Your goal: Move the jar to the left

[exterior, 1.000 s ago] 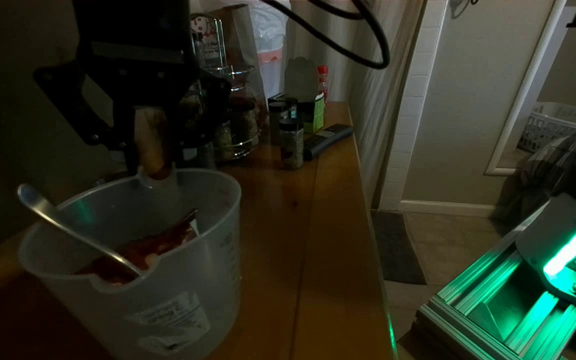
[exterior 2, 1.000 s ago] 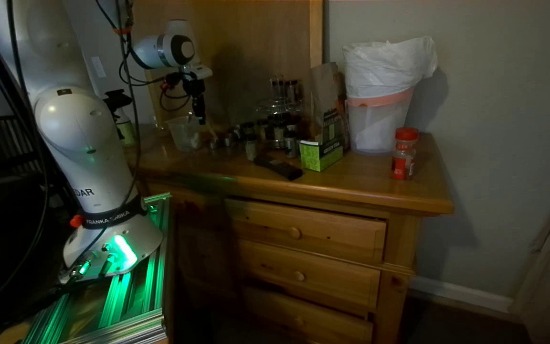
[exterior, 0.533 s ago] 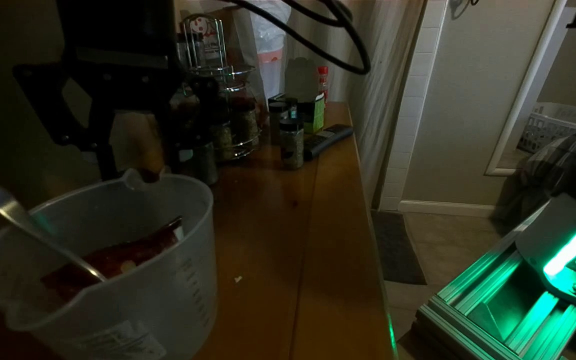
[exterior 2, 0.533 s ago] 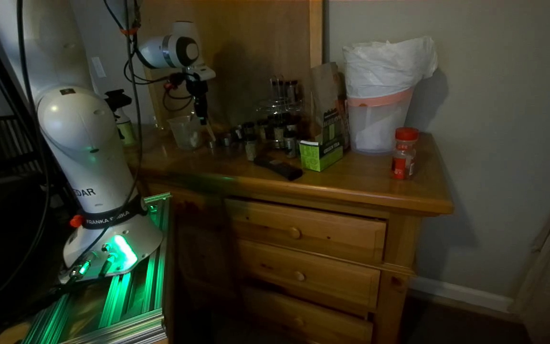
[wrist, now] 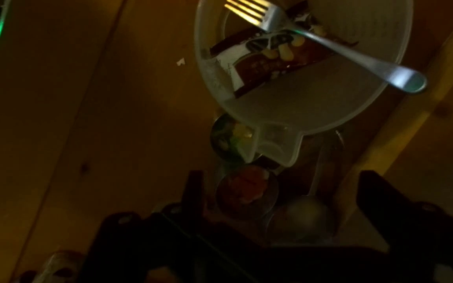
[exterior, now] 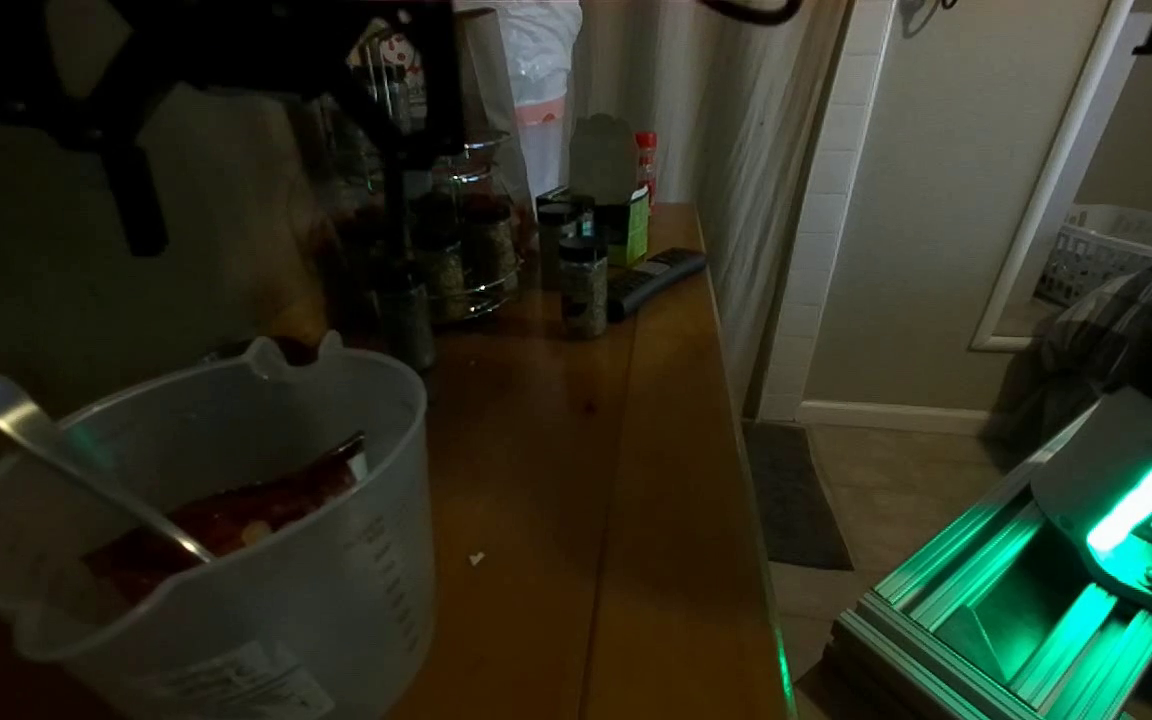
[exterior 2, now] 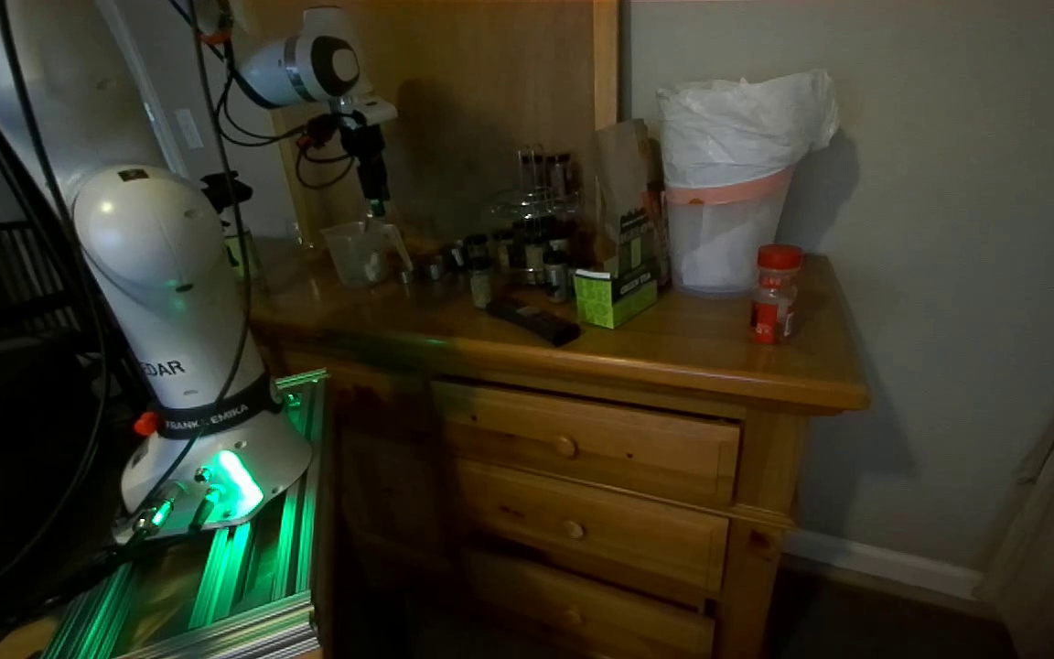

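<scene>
The jar (exterior: pixel 336 590), a large milky translucent jug, stands upright on the wooden top at the near left in an exterior view, and at the left end of the dresser (exterior 2: pixel 349 261) in an exterior view. It holds a dark red packet (wrist: pixel 277 59) and a fork (wrist: pixel 352 55) whose handle leans out over the rim. My gripper (exterior: pixel 271 220) is above the handle side of the jar, fingers wide apart and not touching it. From the wrist view, the gripper (wrist: pixel 281 177) has nothing between its fingers; the jar's handle top (wrist: pixel 279 143) lies just ahead of them.
Small round containers (wrist: pixel 250 190) sit below the fingers, close beside the handle. A wire spice rack (exterior 2: pixel 536 206), a loose shaker (exterior: pixel 584 290) and a black remote (exterior 2: pixel 534 320) stand farther along the dresser. Past them are a green box (exterior 2: pixel 617 297) and a bagged bin (exterior 2: pixel 724 238).
The gripper, low and closed at the jar's handle a second ago, has opened, released it and risen. In an exterior view the jar shifted left and nearer, then stayed still.
</scene>
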You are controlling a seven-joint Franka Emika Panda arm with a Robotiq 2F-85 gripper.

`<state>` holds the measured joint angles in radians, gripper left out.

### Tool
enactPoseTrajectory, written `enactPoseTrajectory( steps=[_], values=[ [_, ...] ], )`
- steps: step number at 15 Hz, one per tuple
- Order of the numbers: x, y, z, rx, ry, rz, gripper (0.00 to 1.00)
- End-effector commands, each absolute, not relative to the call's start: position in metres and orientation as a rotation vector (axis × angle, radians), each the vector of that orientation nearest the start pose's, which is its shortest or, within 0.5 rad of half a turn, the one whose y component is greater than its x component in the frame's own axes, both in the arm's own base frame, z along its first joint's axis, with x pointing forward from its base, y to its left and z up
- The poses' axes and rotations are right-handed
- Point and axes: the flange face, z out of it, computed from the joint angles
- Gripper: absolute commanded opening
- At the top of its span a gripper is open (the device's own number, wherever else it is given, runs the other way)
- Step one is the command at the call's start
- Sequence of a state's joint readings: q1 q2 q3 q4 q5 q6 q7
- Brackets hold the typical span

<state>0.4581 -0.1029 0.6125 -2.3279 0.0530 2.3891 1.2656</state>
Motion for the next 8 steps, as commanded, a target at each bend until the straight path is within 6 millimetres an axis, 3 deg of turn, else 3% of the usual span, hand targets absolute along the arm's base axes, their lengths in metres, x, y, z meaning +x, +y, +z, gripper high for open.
enactPoseTrajectory(
  steps=[1, 3, 4, 8],
  values=[
    [0.227, 0.406, 0.421, -3.065, 0.371, -0.255, 1.00],
    [0.218, 0.393, 0.423, -3.148, 0.233, -0.242, 1.00],
    [0.228, 0.413, 0.420, -3.101, 0.314, -0.209, 1.00],
    [0.218, 0.398, 0.423, -3.143, 0.250, -0.245, 1.00]
  ],
)
